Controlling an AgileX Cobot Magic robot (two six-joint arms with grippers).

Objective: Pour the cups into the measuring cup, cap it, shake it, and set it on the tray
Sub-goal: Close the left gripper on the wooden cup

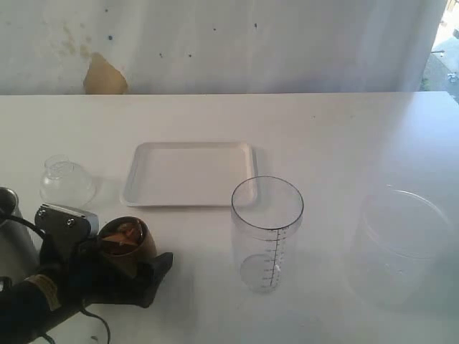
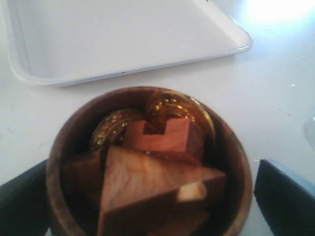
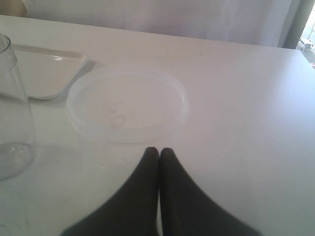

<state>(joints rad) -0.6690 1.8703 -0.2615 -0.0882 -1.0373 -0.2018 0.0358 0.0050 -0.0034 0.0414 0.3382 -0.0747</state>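
White tabletop: at near left, left gripper (image 2: 150,196) is spread around the wooden cup (image 1: 129,242); right gripper (image 3: 158,153) is pinched together, empty.

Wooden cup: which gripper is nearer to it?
Left. The left gripper straddles the wooden cup, a finger each side; the right gripper sits shut by the wide container, far away.

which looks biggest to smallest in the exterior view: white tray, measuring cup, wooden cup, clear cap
Largest first: white tray, measuring cup, then the wooden cup and clear cap, which look about alike.
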